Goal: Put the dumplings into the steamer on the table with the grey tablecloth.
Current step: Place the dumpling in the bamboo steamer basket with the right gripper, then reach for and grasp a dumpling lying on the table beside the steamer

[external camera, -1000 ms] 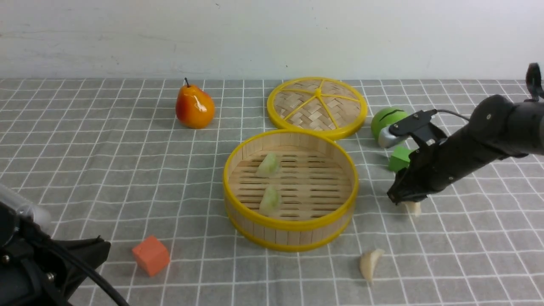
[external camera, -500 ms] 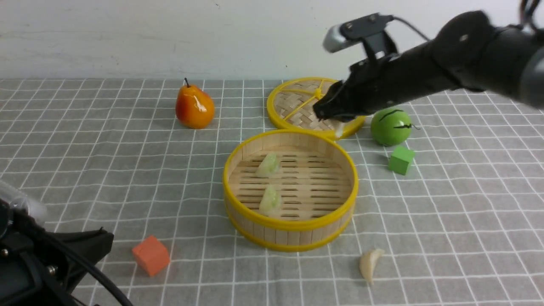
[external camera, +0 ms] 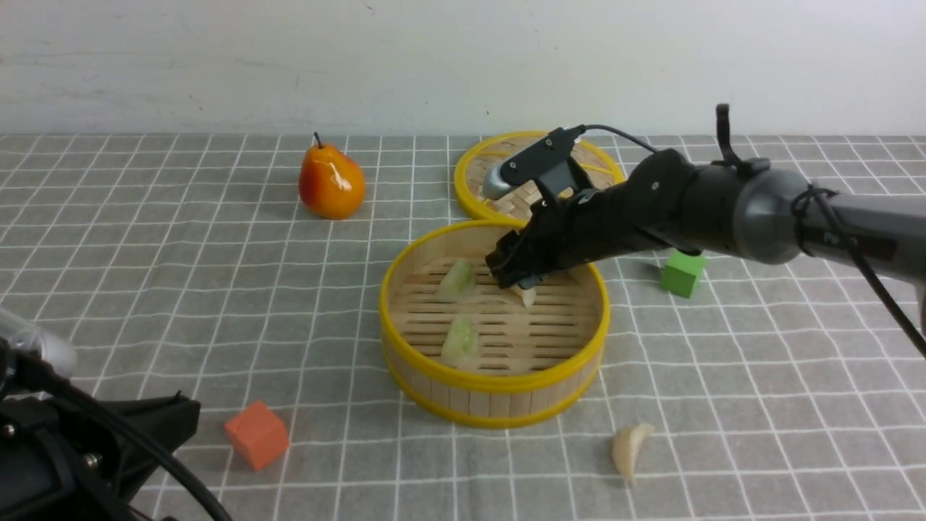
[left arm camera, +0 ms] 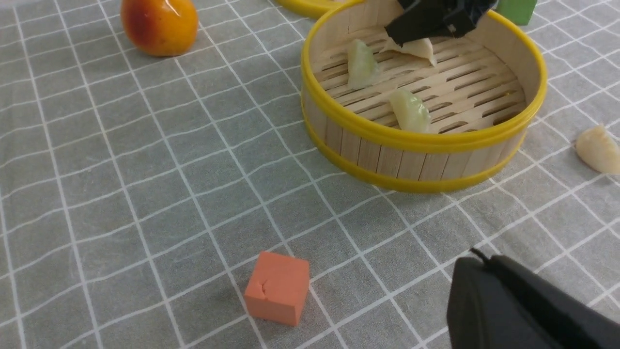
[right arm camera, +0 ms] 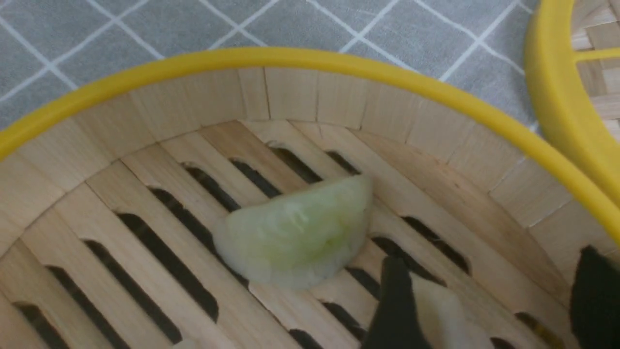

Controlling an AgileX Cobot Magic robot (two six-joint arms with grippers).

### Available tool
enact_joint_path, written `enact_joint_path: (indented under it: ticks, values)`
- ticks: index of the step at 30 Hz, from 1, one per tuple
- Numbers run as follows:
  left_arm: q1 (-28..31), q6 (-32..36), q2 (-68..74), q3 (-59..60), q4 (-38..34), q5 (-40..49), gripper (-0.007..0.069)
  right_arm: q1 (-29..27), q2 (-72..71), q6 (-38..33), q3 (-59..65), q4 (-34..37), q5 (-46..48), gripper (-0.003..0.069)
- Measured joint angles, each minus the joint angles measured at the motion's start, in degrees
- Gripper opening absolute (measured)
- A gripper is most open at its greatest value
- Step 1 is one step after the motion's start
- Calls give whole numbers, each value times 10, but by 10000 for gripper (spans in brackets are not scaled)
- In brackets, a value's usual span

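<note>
Front view: the right fingers [external camera: 510, 269] dip inside the steamer [external camera: 492, 381], with a cream dumpling [external camera: 527, 295] on the slats right beneath them, beside the two green dumplings [external camera: 457, 281]. The stray dumpling [external camera: 629, 449] lies out on the grey tablecloth [external camera: 217, 289], near the steamer's front.

Left wrist view: the left fingers [left arm camera: 503, 295] are pressed together, idle over the counter, and the stray dumpling [left arm camera: 598, 150] sits well apart from them.

Right wrist view: the right fingers [right arm camera: 395, 300] are spread wide. The cream dumpling [right arm camera: 438, 315] rests against one of them only, so this looks like the release. Next comes a clean lift so it isn't dragged, then the stray one.
</note>
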Motion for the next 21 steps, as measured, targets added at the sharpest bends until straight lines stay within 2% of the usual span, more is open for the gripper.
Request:
enact_joint_path:
  ticks: [3, 6, 8, 12, 16, 17, 19, 21]
  values:
    - [0, 0, 0, 0, 0, 0, -14, 0, -28, 19, 1, -2, 31, 552]
    - [0, 0, 0, 0, 0, 2, -14, -3, -83, 64, 1, -15, 77, 556]
    - [0, 0, 0, 0, -7, 4, -14, -11, -137, 141, 1, -42, 135, 548]
    - [0, 0, 0, 0, -13, 2, -14, -33, -225, 370, 1, -146, 316, 501]
    - [0, 0, 0, 0, -14, -9, -13, -24, -247, 471, 78, -298, 464, 454]
    - [0, 0, 0, 0, -14, -9, -13, -24, -247, 473, 78, -305, 464, 452]
    - [0, 0, 0, 0, -15, -11, -13, -10, -243, 496, 170, -347, 459, 439]
    - [0, 0, 0, 0, -15, -11, -13, 1, -242, 505, 245, -349, 420, 435]
